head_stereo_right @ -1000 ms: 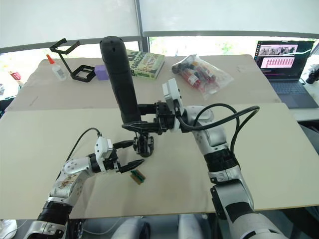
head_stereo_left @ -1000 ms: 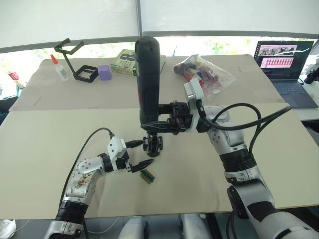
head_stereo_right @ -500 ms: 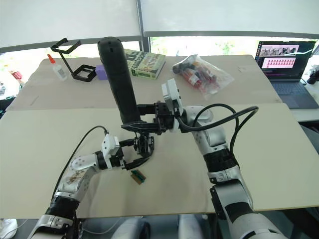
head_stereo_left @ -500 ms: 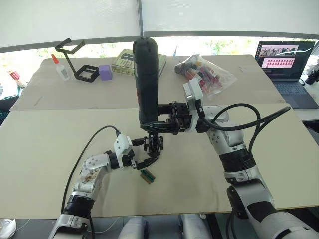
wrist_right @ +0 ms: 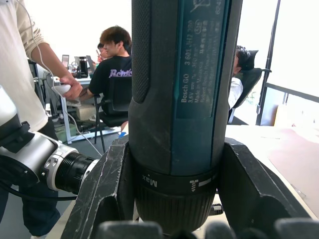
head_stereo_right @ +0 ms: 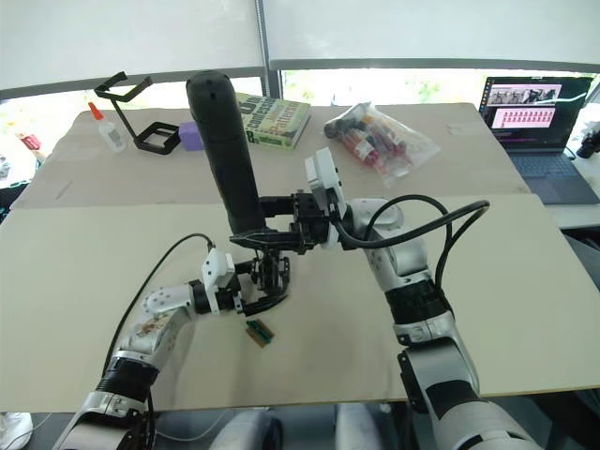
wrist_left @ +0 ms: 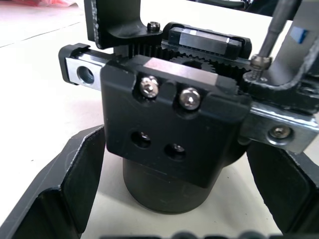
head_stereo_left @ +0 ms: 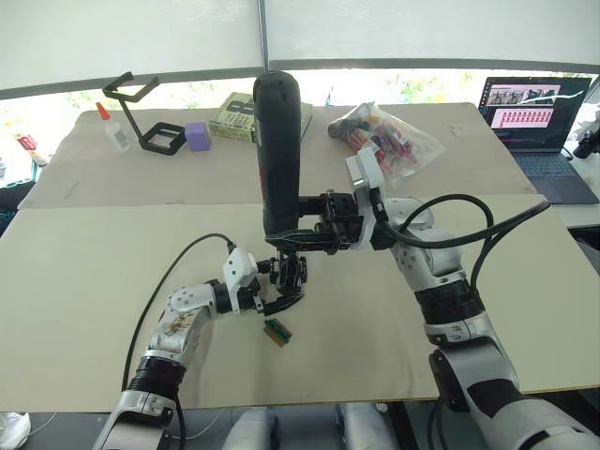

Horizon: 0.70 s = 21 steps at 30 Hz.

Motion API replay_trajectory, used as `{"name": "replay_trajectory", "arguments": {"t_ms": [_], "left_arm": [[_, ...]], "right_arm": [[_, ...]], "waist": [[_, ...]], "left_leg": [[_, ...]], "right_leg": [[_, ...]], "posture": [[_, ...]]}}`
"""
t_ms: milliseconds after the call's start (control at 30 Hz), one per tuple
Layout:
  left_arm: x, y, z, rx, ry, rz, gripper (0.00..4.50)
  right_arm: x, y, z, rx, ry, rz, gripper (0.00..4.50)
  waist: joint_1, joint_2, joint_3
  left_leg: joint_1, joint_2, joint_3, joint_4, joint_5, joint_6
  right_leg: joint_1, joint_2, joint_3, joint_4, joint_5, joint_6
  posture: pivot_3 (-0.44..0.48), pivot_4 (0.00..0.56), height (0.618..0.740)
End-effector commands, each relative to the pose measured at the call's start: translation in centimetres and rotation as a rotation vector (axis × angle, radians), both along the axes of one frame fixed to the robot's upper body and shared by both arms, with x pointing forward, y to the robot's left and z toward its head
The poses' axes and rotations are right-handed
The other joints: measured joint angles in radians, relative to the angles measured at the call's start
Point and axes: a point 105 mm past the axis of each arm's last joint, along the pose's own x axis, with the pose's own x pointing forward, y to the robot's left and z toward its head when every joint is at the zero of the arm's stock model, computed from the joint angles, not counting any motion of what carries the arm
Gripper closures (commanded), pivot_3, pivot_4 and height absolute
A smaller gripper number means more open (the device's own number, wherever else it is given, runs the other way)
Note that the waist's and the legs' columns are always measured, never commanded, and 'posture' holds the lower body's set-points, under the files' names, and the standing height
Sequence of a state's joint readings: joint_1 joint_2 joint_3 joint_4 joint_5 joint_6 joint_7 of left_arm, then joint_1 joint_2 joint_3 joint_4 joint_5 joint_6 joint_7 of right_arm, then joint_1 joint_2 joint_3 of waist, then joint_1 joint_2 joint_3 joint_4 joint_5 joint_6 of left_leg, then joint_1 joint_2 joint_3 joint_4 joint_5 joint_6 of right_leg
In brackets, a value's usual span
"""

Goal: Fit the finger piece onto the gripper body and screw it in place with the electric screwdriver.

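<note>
My right hand is clamped around the screwdriver, holding it upright over the body, which stands on the surface near the middle, toward its near edge. My left hand is spread on either side of the body's round base, and I cannot tell whether its fingers touch it. A small green-and-brown block lies just beside it, toward the near edge

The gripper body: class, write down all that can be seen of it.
The gripper body is a chunky matte-black block on a round base, standing on the table. Its face carries two silver screws above two empty holes; a toothed rack and metal rail cross its top. The left hand's open fingers flank it; the electric screwdriver stands upright above it.
</note>
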<state>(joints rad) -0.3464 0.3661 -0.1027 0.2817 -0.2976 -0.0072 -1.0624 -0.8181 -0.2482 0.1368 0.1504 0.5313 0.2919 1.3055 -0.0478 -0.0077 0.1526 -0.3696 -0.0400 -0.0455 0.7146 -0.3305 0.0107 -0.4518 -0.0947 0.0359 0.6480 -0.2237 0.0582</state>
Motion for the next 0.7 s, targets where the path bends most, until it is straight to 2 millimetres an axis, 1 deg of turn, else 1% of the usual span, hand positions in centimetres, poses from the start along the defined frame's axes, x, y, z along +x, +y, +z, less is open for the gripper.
{"name": "replay_trajectory", "arguments": {"t_ms": [33,100,133,367,700], "left_arm": [[0.1,-0.2,0.2,0.003,-0.006,-0.011,0.88],[0.0,-0.2,-0.1,0.020,0.005,-0.025,1.84],[0.0,-0.2,-0.2,0.024,0.009,-0.030,1.99],[-0.4,0.0,-0.4,0.028,0.005,-0.033,1.99],[-0.9,0.0,-0.6,0.048,-0.063,-0.021,1.99]], "right_arm": [[-0.7,-0.2,1.3,0.030,-0.070,0.012,2.58],[-0.7,-0.1,1.3,0.028,-0.069,0.011,2.58],[-0.7,-0.1,1.3,0.028,-0.068,0.011,2.58],[-0.6,0.4,0.8,0.017,-0.050,0.017,2.58],[0.3,1.1,-1.2,-0.087,0.007,-0.028,2.58]], "waist": [[0.000,0.000,0.000],[0.002,0.000,0.000],[0.002,0.000,0.000],[0.002,0.000,-0.001],[0.000,0.000,-0.003]], "left_leg": [[0.000,0.000,0.000,0.000,0.000,0.000],[0.000,0.000,0.000,0.000,0.000,0.000],[0.000,0.000,0.000,0.000,0.000,0.000],[0.000,0.000,0.000,0.000,0.000,0.000],[0.001,0.000,0.000,0.000,0.000,0.000]], "right_leg": [[0.000,0.000,0.000,0.000,0.000,0.000],[0.000,0.000,0.000,0.000,0.000,0.000],[0.000,0.000,0.000,0.000,0.000,0.000],[0.001,0.000,0.000,0.000,0.000,0.000],[0.001,0.000,0.000,0.000,0.000,0.000]], "posture": [[0.000,0.150,0.740],[0.000,0.150,0.740],[0.000,0.150,0.740],[0.000,0.150,0.740],[0.000,0.150,0.740]]}}
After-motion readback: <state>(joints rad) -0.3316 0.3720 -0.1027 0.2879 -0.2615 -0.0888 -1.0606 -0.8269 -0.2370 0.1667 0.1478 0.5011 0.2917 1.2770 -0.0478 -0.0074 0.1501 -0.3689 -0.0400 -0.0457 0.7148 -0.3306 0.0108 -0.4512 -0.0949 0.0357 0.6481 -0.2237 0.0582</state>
